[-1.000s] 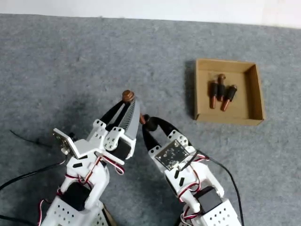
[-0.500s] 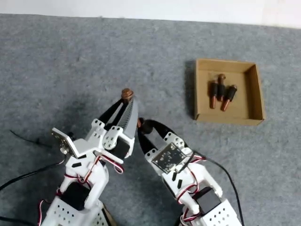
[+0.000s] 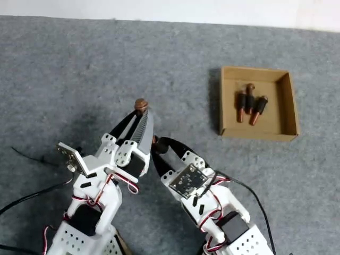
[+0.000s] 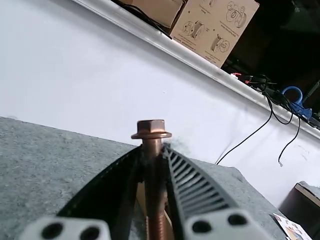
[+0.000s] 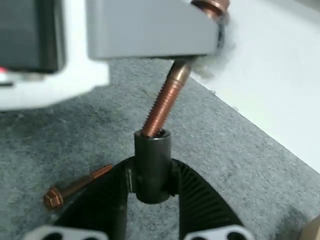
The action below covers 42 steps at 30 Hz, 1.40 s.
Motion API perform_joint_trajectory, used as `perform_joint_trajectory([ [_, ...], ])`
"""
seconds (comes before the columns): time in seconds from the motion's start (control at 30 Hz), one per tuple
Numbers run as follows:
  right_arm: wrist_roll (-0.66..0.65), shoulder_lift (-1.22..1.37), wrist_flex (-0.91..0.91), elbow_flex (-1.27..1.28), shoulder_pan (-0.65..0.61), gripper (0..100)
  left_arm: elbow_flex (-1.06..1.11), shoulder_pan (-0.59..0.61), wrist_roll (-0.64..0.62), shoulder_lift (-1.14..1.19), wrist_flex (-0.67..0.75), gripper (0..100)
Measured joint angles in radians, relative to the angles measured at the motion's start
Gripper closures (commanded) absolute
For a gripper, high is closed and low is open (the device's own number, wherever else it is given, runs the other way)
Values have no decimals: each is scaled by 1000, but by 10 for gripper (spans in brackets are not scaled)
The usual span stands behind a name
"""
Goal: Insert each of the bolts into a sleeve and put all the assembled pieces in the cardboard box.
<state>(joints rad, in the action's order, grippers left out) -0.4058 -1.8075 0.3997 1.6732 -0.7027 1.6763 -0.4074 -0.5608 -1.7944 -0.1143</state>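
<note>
1. Copper-coloured bolt (image 4: 151,165) found clamped by its shank in the left end effector (image 3: 140,112), with the hex head poking out past the tip, toward 12 o'clock in the high view.
2. Found the right end effector (image 3: 158,144) at about 5 o'clock of that head, just beside the left one, squeezed shut around a black sleeve (image 5: 152,162).
3. Saw the sleeve's open end turned toward the bolt.
4. In the right wrist view, saw the bolt tilted, its threaded tip sitting right at the sleeve's mouth and just entering it; could not tell how deep.
5. Noted a second bolt (image 5: 75,187), loose, lying flat on the grey felt surface (image 3: 79,69) near the right end effector.
6. Located the cardboard box (image 3: 229,101) at 3 o'clock of the held bolt's head, resting on the surface with its open side up, well apart from both arms.
7. Counted three assembled pieces (image 3: 249,101) inside the box, lying close together near its middle, copper ends showing from their black sleeves.
</note>
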Motion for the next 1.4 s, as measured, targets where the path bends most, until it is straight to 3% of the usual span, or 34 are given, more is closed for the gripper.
perform_joint_trajectory([
  [0.53,-2,3,3,0,5,992,-2,-11,-5,-12,-138,993],
  [0.93,3,0,0,0,80,992,3,-23,-8,-2,-187,993],
  [1.4,3,0,0,0,81,992,5,-34,-8,-11,-193,989],
])
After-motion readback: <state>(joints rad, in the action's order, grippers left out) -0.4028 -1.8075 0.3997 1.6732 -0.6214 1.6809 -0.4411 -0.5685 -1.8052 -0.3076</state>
